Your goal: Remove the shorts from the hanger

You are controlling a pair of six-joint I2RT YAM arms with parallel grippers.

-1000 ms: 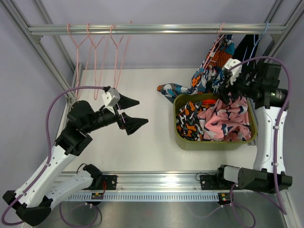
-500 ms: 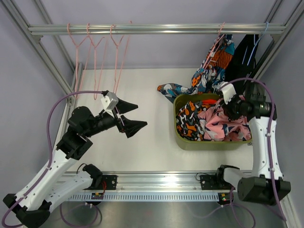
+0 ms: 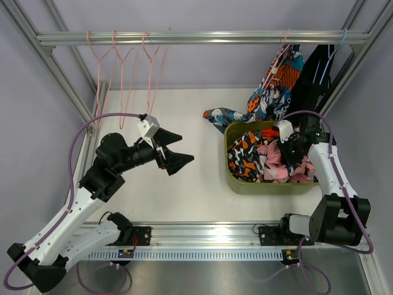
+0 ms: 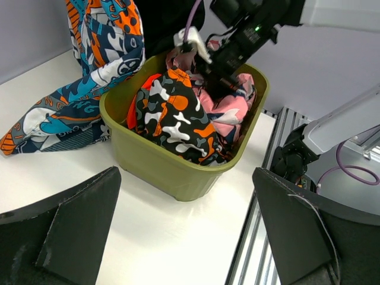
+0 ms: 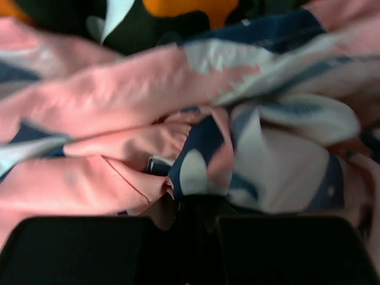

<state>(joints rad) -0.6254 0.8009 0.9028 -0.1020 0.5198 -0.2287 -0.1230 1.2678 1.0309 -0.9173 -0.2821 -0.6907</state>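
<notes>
The teal-orange-navy print shorts (image 3: 270, 92) hang from a pink hanger (image 3: 284, 42) at the right end of the rail (image 3: 202, 38). Their lower end trails onto the table (image 3: 184, 184), just left of the green bin (image 3: 270, 187). The black shorts (image 3: 313, 70) hang from a blue hanger (image 3: 336, 52) just to their right.

In the bin, the orange-black-white camouflage shorts (image 3: 242, 153) fill the left side. The pink shorts with navy-white print (image 3: 273, 161) are bunched beside them, to the right.

Your right gripper (image 3: 293, 150) is down inside the bin, its tip pressed into the pink cloth. In its wrist view the fingers sit close together with a fold of pink fabric at the gap. You cannot tell from this whether they pinch it.

Your left gripper (image 3: 184, 146) hovers over bare table left of the bin, jaws spread wide and holding nothing.

Three bare pink hangers (image 3: 123, 61) hang at the far-left end of the rail.
</notes>
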